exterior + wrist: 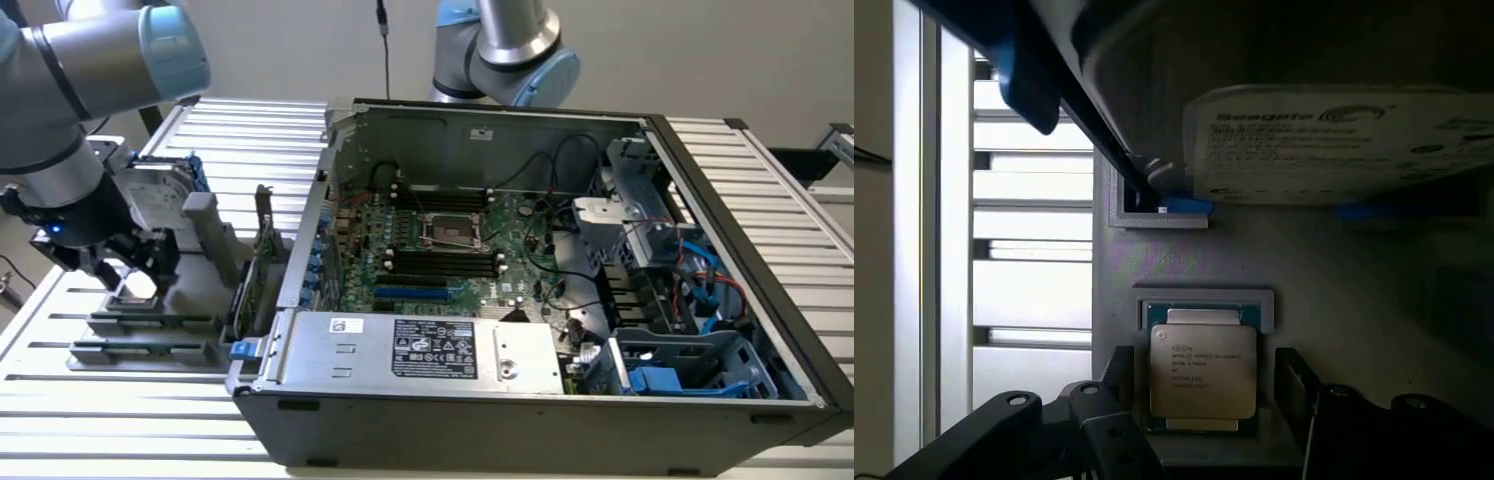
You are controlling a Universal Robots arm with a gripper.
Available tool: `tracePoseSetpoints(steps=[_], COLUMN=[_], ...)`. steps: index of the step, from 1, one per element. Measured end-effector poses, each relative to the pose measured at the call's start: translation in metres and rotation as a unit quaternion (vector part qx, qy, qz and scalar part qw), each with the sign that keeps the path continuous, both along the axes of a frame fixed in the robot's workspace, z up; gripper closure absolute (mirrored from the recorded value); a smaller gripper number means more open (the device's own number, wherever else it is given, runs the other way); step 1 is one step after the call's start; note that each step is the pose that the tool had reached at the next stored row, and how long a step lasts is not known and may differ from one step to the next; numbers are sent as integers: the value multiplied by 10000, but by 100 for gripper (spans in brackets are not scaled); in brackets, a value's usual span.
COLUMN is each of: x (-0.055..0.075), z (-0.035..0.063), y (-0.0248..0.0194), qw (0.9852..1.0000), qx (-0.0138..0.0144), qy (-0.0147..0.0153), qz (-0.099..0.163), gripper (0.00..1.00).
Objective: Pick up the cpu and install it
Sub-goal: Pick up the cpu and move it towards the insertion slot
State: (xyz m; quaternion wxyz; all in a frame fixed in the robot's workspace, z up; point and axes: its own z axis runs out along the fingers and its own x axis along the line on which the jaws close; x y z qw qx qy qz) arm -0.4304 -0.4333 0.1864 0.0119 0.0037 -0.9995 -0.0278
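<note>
The cpu [1202, 370], a flat square chip with a shiny silver top, lies in its recess on the grey holder [1354, 290]. In the exterior view the cpu [134, 287] sits at the far left, outside the computer case. My gripper [1206, 385] is down over it and open. One dark finger [1120, 378] stands on each side of the chip with a small gap, touching nothing. In the exterior view the gripper [130, 268] hangs just above the holder [200, 265]. The empty processor socket [451, 232] shows in the middle of the motherboard.
An upright silver hard drive [158, 195] with a blue frame stands just behind the cpu; its label [1334, 145] looms close in the wrist view. Memory sticks [140, 350] lie in front. The open case wall [287, 270] rises to the exterior view's right. A second arm [507, 50] stands behind the case.
</note>
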Motion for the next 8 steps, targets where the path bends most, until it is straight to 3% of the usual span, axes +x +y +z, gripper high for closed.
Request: tracePoseSetpoints(steps=[8], x=[1], z=[-23], y=[0], qw=[10000], qx=[23], qy=[0], qz=[1], gripper=[33])
